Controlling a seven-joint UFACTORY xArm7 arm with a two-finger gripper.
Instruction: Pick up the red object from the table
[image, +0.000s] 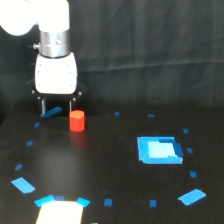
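Table (115, 165) surface, black and matte, fills most of the exterior view, dotted with small blue tape marks. Next in size is the xArm6 arm, its white wrist housing hanging low over the table's far side toward the exterior view's left. Well away from the jaws, toward the exterior view's right and nearer the camera, lies a larger blue rectangle (159, 149). The gripper (57, 106) points straight down, its two dark fingers spread apart, with nothing between them; the tips sit close to the table, though whether they touch it cannot be told. Smallest of all is the red object (77, 121), a short red-orange cylinder standing upright on the table just outside the jaws, on their exterior-view-right side and slightly nearer the camera, close to one finger but apart from it.

Judging by this, the pick is at an early stage: the cylinder stands ungrasped on the table. What remains is to bring the open jaws around it, close them, and lift.
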